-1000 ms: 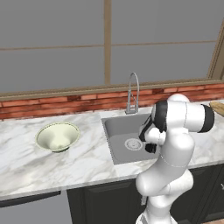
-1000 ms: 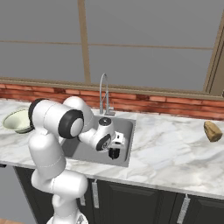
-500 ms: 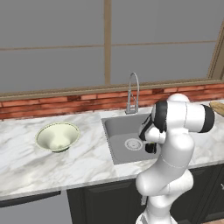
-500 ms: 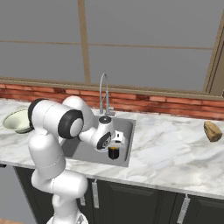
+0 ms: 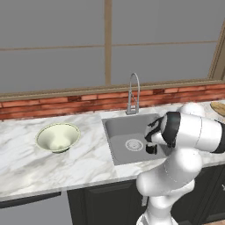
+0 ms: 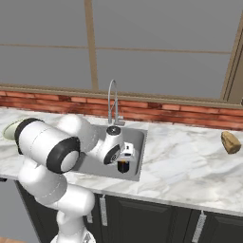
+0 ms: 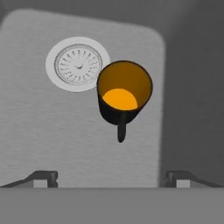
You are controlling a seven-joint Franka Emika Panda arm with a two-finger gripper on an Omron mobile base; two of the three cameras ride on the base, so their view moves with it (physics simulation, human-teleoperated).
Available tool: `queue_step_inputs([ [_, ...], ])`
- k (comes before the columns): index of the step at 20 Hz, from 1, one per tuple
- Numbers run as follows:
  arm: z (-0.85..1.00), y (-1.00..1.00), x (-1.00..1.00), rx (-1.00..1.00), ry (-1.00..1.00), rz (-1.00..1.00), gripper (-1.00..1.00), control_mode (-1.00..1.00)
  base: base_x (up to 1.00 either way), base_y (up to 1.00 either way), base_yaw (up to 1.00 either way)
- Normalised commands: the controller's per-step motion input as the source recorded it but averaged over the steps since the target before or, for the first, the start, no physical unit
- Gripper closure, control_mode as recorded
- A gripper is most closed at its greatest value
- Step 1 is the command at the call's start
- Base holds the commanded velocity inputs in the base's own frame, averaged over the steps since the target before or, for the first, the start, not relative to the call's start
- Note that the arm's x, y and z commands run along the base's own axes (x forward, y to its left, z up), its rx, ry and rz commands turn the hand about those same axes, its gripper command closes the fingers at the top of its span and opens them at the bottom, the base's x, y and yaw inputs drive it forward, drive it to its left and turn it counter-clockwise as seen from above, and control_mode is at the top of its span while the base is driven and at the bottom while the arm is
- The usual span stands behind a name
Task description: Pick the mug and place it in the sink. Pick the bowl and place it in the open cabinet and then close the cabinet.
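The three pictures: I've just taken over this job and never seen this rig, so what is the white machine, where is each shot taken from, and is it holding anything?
The white jointed machine is a robot arm on a drivable base, ending in a two-finger gripper. Two pictures come from cameras on the base, behind the arm to its left and right, looking down at a marble counter. The third looks along the gripper from the hand itself; the dark tips at its bottom are its fingers.

The hand is over the grey rectangular sink with its round metal drain. A dark mug with an orange inside stands upright on the sink floor beside the drain. The fingers are spread wide and apart from it, so nothing is held.

On the counter sit a wide cream-white bowl to the sink's left and a brown lump to its right.
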Motion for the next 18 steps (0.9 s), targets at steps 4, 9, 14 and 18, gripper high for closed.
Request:
queue_step_inputs([
  [4,0.66,0.00,-0.41,0.00,0.00,0.08,-1.00,-1.00,0.00,0.00,0.00],
  [9,0.78,0.00,-0.25,0.00,0.00,0.06,-1.00,-1.00,0.00,0.00,0.00],
  [14,0.63,0.00,-0.38,0.01,0.00,0.03,-1.00,-1.00,0.00,0.00,0.00],
  [18,0.49,0.00,-0.52,0.00,0.00,0.02,-1.00,-1.00,0.00,0.00,0.00],
])
